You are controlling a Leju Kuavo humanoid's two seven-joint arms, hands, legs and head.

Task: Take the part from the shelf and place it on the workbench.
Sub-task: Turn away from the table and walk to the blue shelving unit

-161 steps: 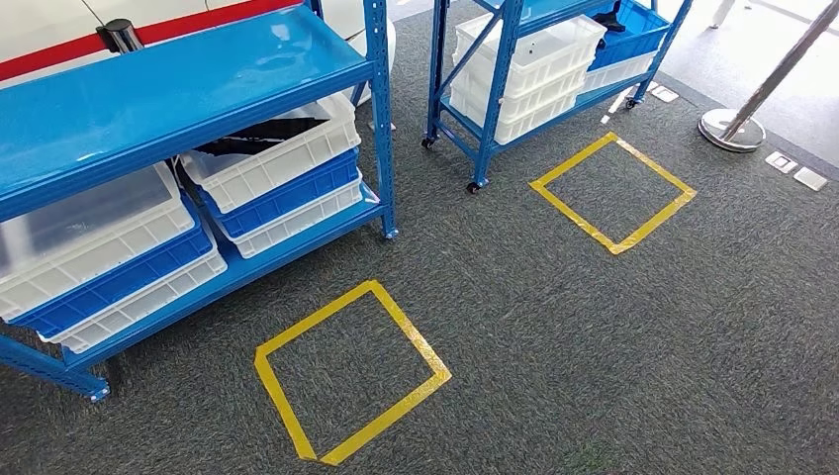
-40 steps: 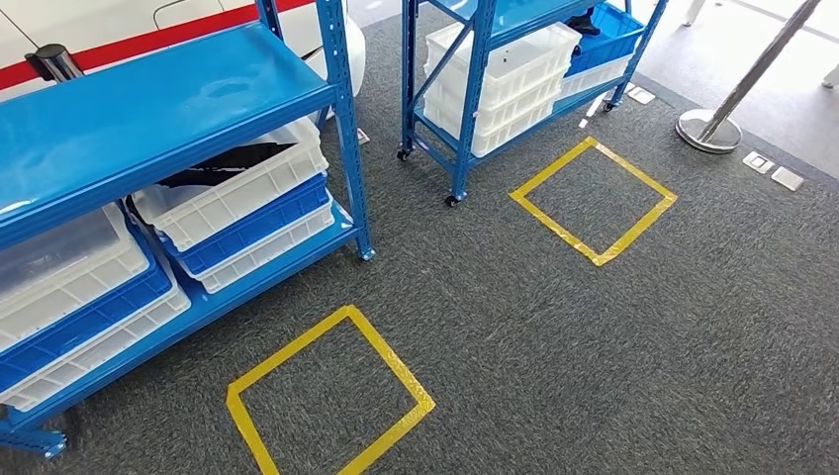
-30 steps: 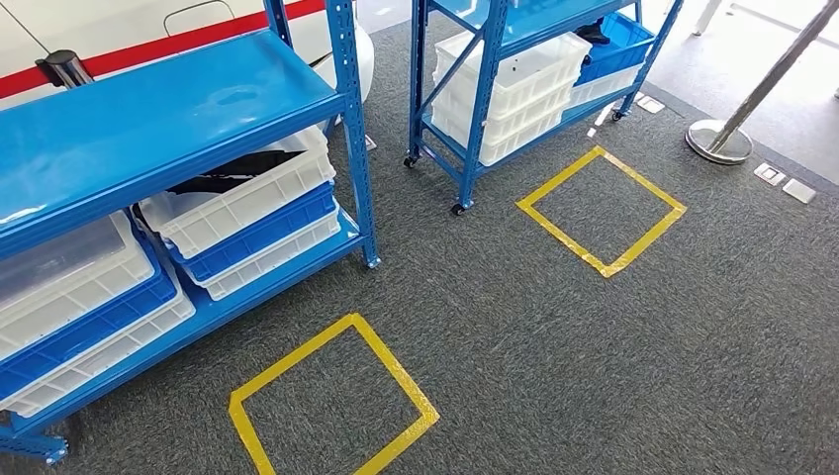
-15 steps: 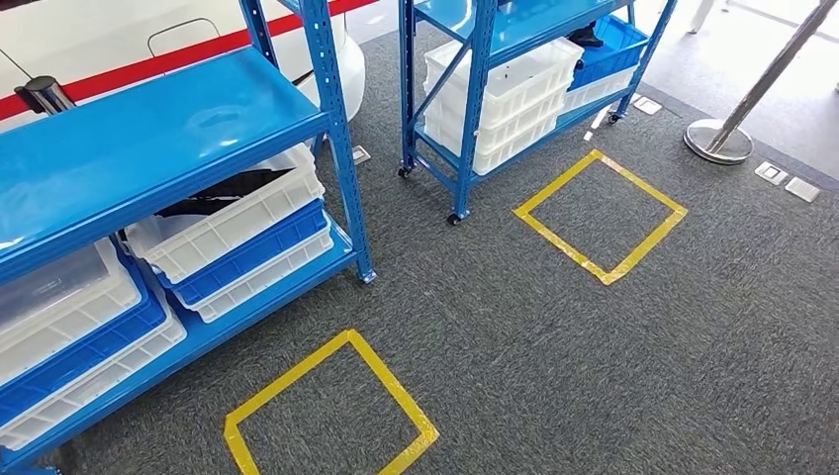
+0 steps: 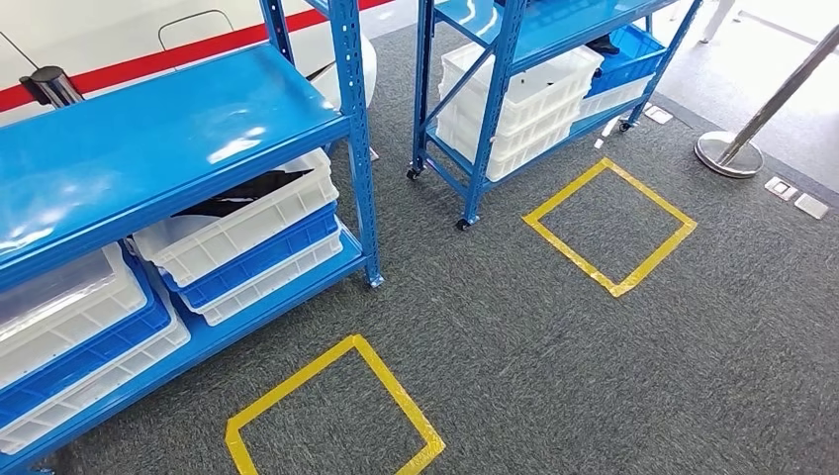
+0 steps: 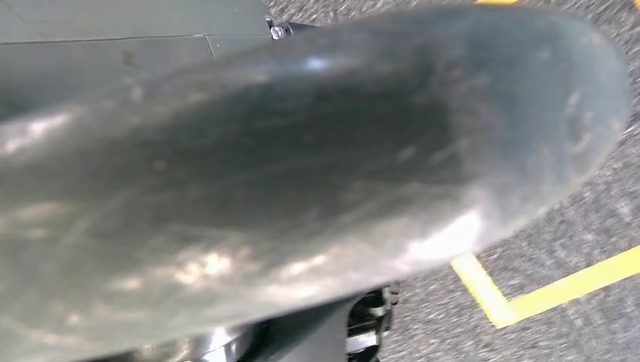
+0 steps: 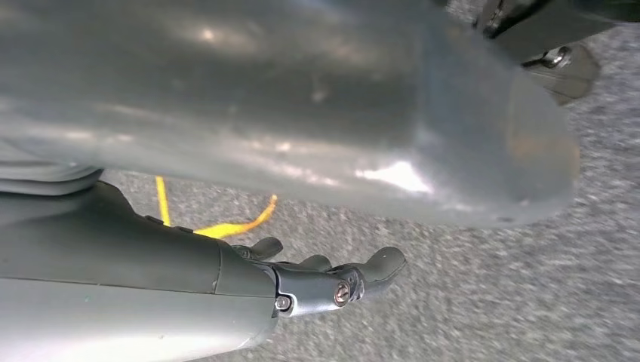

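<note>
1. A blue steel shelf rack (image 5: 168, 129) stood at the left of the head view on dark grey carpet (image 5: 554, 376), its broad upper shelf bare and glossy.
2. On its lower shelf sat two stacks of shallow plastic crates, white over blue over white. The nearer-to-post stack was topped by a white crate (image 5: 242, 213) that held a dark, flat black part (image 5: 242, 196), visible only partly under the upper shelf; its exact shape could not be made out.
3. The other stack (image 5: 69, 317) sat further left on the same shelf, just beside the first.
4. A second blue wheeled rack (image 5: 495, 89) stood beyond, well apart from the first, carrying stacked white crates (image 5: 519, 99) and a blue crate (image 5: 628, 49) at its far end.
5. Two squares of yellow floor tape marked the carpet: one (image 5: 331, 411) in front of the near rack, one (image 5: 610, 226) in front of the far rack.
6. A chrome stanchion post with a round base (image 5: 729, 153) stood at the far right.
7. The left hand (image 6: 302, 173) appeared in its wrist view as a blurred grey mass close to the lens; whether its fingers were apart or together could not be told.
8. The right hand (image 7: 302, 249) hung above the carpet, its dark fingers (image 7: 362, 275) extended and slightly apart, holding nothing, with a strip of yellow tape behind them.
</note>
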